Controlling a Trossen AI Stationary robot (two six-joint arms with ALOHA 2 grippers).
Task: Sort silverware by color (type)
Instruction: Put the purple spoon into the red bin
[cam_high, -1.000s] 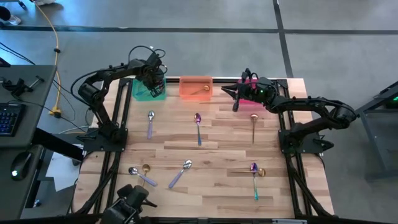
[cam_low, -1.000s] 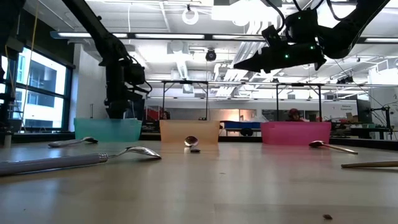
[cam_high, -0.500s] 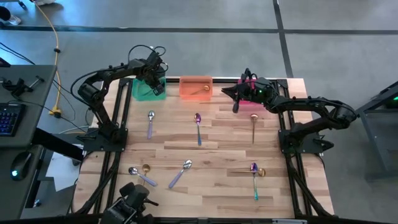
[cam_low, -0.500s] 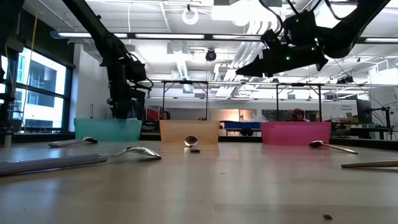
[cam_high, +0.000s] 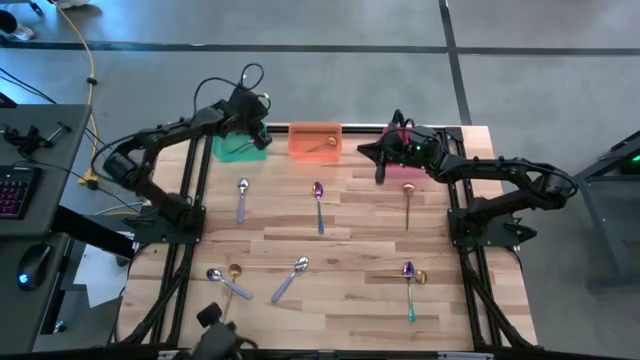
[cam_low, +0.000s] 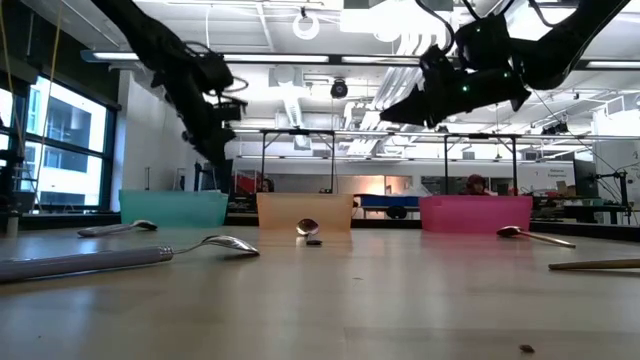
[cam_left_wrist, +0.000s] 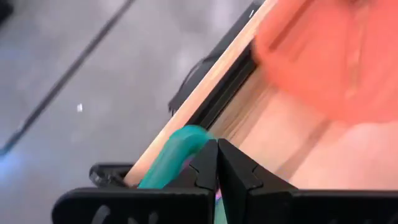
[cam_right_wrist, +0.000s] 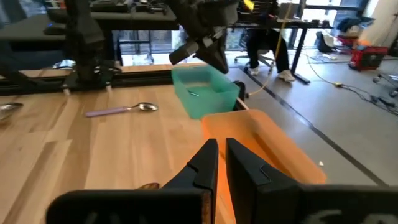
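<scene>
The silverware lies spread on the wooden table: silver spoons with pale handles (cam_high: 241, 200) (cam_high: 290, 280) (cam_high: 225, 283), purple-blue ones with teal handles (cam_high: 318, 205) (cam_high: 410, 290), and gold ones (cam_high: 408, 200) (cam_high: 235, 271). One gold spoon lies in the orange bin (cam_high: 325, 145). My left gripper (cam_high: 257, 135) (cam_left_wrist: 217, 146) hangs shut and tilted above the green bin (cam_high: 237, 148) (cam_low: 172, 207), clear of it. Part of the bin's teal rim (cam_left_wrist: 177, 152) shows beside the fingertips. My right gripper (cam_high: 362, 148) (cam_right_wrist: 222, 146) hovers high between the orange and pink bins, fingers together and most likely holding a spoon.
Green, orange (cam_low: 304, 212) and pink (cam_low: 475, 212) bins stand in a row along the table's far edge. The right arm covers part of the pink bin (cam_high: 405, 168). Bare wood lies between the scattered spoons in the middle of the table. A person sits in the room beyond.
My left gripper has risen out of the green bin and tipped over, so that its fingers now slant down. The left arm's elbow has swung toward the table's left. The spoons on the table have stayed where they were.
</scene>
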